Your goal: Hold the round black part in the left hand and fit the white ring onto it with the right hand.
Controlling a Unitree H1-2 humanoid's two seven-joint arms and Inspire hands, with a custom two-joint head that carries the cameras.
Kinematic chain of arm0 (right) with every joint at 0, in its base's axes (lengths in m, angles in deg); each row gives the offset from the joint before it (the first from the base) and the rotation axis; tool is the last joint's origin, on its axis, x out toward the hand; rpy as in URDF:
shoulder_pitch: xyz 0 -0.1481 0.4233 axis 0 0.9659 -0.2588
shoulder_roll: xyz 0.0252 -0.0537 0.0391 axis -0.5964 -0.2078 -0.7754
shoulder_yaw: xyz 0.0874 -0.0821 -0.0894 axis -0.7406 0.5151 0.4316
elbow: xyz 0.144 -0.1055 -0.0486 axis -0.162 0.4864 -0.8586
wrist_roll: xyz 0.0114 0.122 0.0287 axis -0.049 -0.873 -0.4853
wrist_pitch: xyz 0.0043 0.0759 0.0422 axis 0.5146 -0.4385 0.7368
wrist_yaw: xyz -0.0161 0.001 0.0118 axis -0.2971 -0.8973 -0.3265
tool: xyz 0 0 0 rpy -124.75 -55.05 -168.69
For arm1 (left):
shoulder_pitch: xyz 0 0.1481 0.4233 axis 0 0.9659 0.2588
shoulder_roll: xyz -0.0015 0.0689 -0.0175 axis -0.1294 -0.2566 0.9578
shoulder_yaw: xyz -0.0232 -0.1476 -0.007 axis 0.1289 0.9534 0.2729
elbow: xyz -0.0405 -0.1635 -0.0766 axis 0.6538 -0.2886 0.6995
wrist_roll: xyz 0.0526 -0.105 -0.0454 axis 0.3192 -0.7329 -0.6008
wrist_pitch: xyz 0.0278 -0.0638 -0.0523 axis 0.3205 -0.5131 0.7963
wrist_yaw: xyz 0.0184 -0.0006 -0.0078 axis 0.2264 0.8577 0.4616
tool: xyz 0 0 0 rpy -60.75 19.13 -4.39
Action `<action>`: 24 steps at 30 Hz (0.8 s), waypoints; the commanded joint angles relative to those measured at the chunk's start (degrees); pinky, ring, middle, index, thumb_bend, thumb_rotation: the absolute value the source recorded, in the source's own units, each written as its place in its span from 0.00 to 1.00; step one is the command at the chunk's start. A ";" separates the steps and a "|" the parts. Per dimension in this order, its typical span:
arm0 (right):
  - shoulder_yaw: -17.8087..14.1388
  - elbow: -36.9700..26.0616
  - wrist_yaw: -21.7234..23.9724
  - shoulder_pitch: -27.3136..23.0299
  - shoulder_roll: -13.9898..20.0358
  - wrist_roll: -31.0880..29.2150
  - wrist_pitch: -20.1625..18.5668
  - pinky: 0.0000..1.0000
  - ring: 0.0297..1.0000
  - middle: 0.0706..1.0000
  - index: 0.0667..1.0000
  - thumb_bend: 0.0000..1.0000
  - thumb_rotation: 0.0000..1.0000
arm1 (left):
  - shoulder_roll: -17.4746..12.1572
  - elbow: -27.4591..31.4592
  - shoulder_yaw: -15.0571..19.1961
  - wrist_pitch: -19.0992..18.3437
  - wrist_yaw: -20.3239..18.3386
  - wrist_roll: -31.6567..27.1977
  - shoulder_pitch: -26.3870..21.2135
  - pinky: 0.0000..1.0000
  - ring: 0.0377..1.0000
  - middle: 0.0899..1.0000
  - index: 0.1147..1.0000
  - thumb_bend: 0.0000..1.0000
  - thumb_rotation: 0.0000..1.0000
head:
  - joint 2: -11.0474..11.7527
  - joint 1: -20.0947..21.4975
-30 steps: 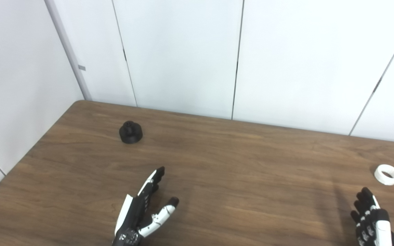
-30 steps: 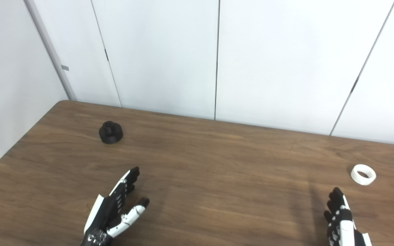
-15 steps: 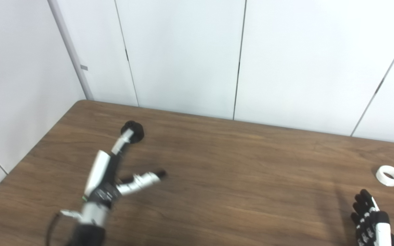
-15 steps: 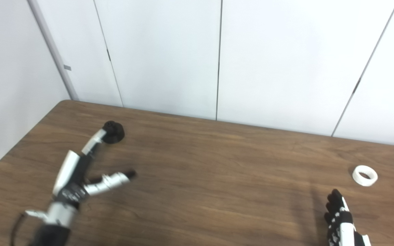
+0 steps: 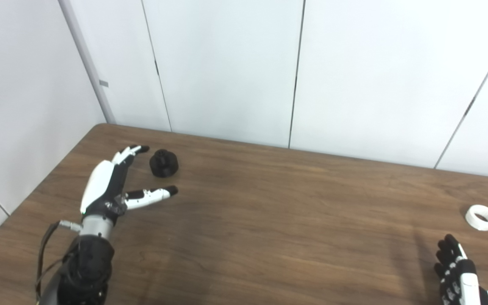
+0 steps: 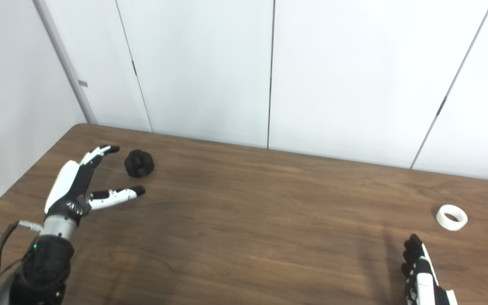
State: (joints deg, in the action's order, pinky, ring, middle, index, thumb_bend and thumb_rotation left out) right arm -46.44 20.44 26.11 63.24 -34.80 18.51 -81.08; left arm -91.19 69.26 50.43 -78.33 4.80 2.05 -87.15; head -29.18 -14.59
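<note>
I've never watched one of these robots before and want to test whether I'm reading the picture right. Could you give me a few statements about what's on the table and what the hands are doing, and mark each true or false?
1. The left hand is open, with the round black part just beyond the gap between fingers and thumb. True.
2. The white ring already sits on the black part. False: it lies alone on the table, far over by the right hand.
3. The left hand has lifted the black part. False: the part rests on the table, not gripped.
4. The right hand holds nothing; the ring lies beyond its fingertips. True.
5. The black part lies near the table's far left corner. True.
</note>
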 commanded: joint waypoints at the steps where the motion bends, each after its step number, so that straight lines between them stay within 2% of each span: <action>1: 0.63 -1.57 -0.02 2.80 0.37 0.21 1.36 1.00 0.99 0.97 0.98 0.46 1.00 | -1.99 -1.97 0.31 1.79 1.88 1.56 -2.64 1.00 1.00 0.96 0.86 0.98 0.34 | 0.02 -0.03; 6: 0.71 -1.75 0.18 2.86 0.60 0.16 0.96 1.00 1.00 0.98 0.98 0.45 1.00 | -3.84 -9.50 -0.38 2.69 3.04 3.15 -5.39 1.00 1.00 0.96 0.85 0.98 0.35 | 0.02 -0.03; 14: 0.74 -1.50 0.32 2.66 0.78 0.29 1.02 1.00 1.00 0.98 0.98 0.44 1.00 | -3.92 -20.63 -1.94 4.79 6.49 3.60 -10.34 1.00 1.00 0.96 0.83 0.99 0.35 | 0.06 0.11; 20: 0.92 -2.25 0.09 2.65 0.50 0.42 0.34 1.00 1.00 0.98 0.99 0.41 1.00 | -3.83 -26.36 -3.15 3.64 5.96 2.99 -14.45 1.00 1.00 0.97 0.84 0.99 0.35 | 0.04 0.34; 24: 0.93 -2.36 0.06 2.74 0.48 0.32 0.20 1.00 1.00 0.98 0.99 0.41 1.00 | -3.76 -29.89 -3.61 3.54 5.74 2.26 -17.05 1.00 1.00 0.97 0.85 1.00 0.38 | 0.03 0.47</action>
State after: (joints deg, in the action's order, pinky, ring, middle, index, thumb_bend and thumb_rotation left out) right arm -46.00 19.92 26.06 63.23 -34.78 18.89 -81.60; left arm -93.22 39.13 46.59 -75.74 9.11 4.57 -101.11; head -29.09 -14.06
